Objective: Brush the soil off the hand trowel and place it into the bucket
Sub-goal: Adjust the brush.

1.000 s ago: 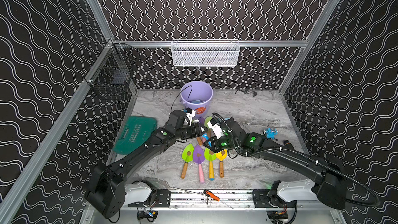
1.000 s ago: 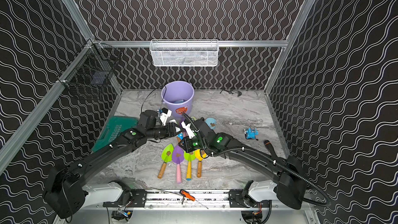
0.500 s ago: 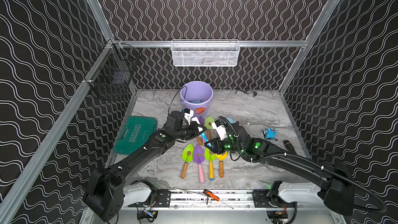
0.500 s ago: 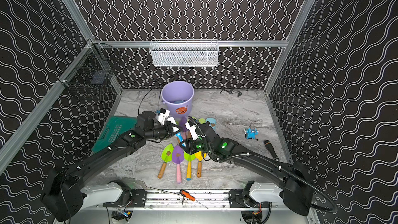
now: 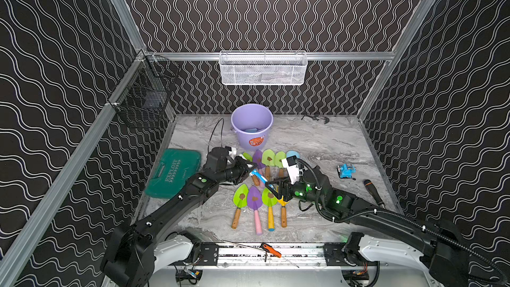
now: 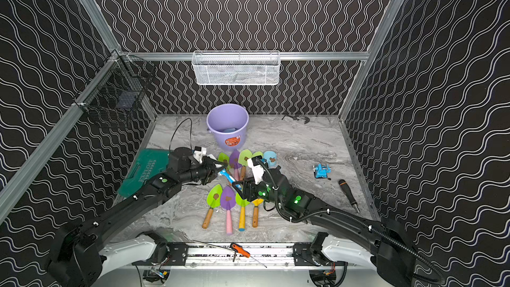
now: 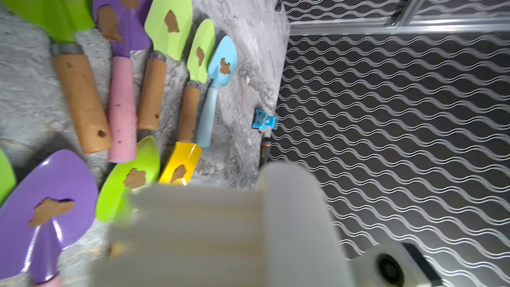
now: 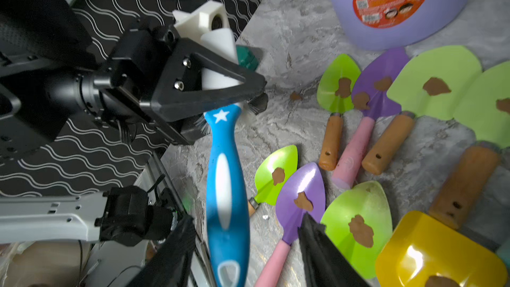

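Observation:
A blue-and-white brush (image 8: 225, 178) hangs over the trowels. My left gripper (image 8: 234, 109) is shut on its bristle head, which blurs white across the left wrist view (image 7: 220, 230). My right gripper (image 8: 242, 249) is open, one finger on each side of the handle's end without touching it. In both top views the grippers (image 5: 249, 168) (image 5: 273, 186) face each other. Several hand trowels (image 5: 254, 198) (image 6: 244, 158) lie in two rows, each blade carrying brown soil (image 7: 171, 22). The lavender bucket (image 5: 251, 125) stands behind them with something blue inside.
A green tool case (image 5: 174, 172) lies left of my left arm. On the right are a small blue vise (image 5: 346, 171) and a black-handled screwdriver (image 5: 372, 193). A white mesh basket (image 5: 262, 67) and a black wire basket (image 5: 146, 98) hang on the walls.
My left gripper shut on the brush's head. My right gripper then opened off the handle and drew back a little toward the front right.

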Controlling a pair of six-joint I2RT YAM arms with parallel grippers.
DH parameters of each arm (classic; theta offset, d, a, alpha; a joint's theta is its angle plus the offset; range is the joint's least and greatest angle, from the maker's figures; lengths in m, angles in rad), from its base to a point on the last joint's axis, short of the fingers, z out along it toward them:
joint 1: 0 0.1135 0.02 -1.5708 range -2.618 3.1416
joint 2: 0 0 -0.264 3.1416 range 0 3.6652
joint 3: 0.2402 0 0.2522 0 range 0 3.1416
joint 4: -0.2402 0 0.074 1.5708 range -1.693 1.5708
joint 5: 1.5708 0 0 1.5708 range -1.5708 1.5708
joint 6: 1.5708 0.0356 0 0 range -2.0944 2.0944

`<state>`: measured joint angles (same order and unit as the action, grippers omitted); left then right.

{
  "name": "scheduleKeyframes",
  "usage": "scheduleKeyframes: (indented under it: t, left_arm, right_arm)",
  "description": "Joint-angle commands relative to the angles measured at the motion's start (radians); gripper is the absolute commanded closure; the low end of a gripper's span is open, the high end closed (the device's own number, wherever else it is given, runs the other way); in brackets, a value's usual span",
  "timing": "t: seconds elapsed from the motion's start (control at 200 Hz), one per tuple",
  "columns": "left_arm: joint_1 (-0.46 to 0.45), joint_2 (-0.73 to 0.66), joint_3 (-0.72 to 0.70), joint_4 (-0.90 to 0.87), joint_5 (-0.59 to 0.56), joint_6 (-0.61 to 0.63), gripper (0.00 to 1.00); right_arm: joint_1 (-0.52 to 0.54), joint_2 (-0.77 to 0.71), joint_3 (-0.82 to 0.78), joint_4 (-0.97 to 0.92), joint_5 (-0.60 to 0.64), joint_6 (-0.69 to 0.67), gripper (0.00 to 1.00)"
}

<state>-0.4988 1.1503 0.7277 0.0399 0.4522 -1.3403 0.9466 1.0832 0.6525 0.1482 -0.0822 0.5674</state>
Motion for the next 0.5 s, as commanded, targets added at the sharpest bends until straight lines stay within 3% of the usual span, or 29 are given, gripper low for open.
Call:
scheduleKeyframes:
  t: [0.0,0.3,0.495]
  left_arm:
    - [0.005,0.005,0.017,0.049,0.007,-0.047,1.0]
    - [0.003,0.008,0.004,0.084,0.016,-0.066,1.0]
    - [0.001,0.016,0.006,0.086,0.029,-0.058,1.0]
  right_arm:
    - [0.003,0.0,-0.008,0.098,0.029,0.003,0.39]
    - [0.003,0.044,0.025,0.123,0.016,-0.013,0.56]
    - [0.003,0.071,0.057,0.116,0.01,-0.033,0.58]
